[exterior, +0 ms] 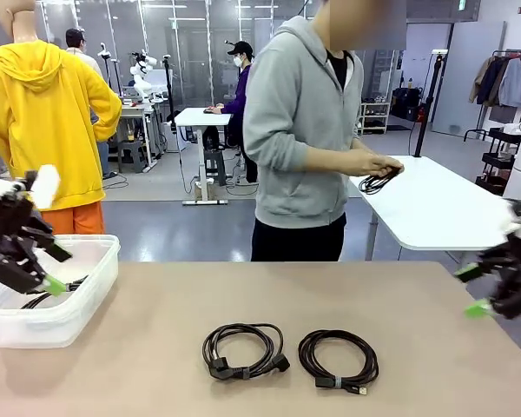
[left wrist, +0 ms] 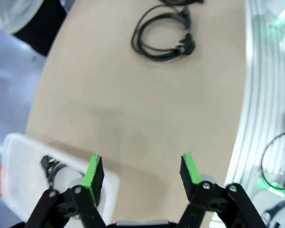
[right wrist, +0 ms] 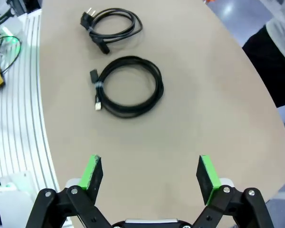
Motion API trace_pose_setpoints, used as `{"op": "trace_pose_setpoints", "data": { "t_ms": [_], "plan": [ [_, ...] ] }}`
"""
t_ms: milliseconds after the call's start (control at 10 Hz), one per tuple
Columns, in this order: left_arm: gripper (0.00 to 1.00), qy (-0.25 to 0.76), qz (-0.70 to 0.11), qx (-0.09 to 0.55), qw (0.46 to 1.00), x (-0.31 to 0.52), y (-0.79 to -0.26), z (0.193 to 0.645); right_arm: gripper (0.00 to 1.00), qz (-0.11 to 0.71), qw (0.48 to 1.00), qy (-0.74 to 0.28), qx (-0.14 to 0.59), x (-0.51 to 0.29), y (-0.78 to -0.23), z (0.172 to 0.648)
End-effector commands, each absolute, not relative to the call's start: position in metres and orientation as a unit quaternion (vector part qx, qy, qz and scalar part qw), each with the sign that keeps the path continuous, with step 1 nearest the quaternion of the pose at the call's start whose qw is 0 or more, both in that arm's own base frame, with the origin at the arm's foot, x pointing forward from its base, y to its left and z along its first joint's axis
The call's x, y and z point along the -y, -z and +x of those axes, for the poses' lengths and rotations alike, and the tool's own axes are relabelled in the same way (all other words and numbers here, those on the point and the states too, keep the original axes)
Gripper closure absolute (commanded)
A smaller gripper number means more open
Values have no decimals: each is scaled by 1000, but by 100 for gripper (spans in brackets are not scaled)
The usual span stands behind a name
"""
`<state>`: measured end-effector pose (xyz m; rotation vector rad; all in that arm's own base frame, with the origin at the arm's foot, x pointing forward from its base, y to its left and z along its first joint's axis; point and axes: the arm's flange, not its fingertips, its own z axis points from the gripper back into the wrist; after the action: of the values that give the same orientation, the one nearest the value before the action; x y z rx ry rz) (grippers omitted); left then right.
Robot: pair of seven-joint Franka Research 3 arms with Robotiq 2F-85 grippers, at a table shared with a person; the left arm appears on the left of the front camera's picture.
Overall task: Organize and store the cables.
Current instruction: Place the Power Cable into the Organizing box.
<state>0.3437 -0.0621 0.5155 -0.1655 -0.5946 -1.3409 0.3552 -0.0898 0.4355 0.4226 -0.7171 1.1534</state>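
Note:
Two coiled black cables lie on the tan table near its front edge: a thicker one with a chunky plug (exterior: 243, 350) (right wrist: 111, 24) (left wrist: 162, 34) and a thinner loop (exterior: 338, 360) (right wrist: 128, 86) to its right. Another black cable (exterior: 56, 291) (left wrist: 57, 168) rests inside the white bin (exterior: 69, 320) (left wrist: 19, 166) at the left. The person across the table holds one more coiled cable (exterior: 376, 182) in both hands. My left gripper (exterior: 56, 269) (left wrist: 142, 172) hangs open above the bin's near edge, holding nothing. My right gripper (exterior: 473, 291) (right wrist: 149, 175) is open and empty at the table's right edge.
The person in a grey hoodie (exterior: 304, 122) stands at the far side of the table. A white table (exterior: 434, 204) stands behind to the right. Bare tabletop (exterior: 156, 287) lies between the bin and the coils.

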Motion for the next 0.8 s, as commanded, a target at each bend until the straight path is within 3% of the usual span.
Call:
{"op": "trace_pose_setpoints", "data": {
  "t_ms": [0, 300, 600, 700],
  "plan": [
    [18, 633, -96, 256, 724, 107, -507, 349, 0, 226, 727, -543, 355, 133, -396, 296],
    [18, 660, -112, 235, 705, 200, -480, 353, 0, 264, 658, -564, 424, 202, -359, 276],
    [18, 667, -108, 230, 700, 260, -469, 358, 0, 243, 613, -588, 469, 228, -342, 269],
    [18, 665, -103, 226, 704, 271, -465, 361, 0, 251, 653, -561, 443, 215, -353, 260]
  ]
}}
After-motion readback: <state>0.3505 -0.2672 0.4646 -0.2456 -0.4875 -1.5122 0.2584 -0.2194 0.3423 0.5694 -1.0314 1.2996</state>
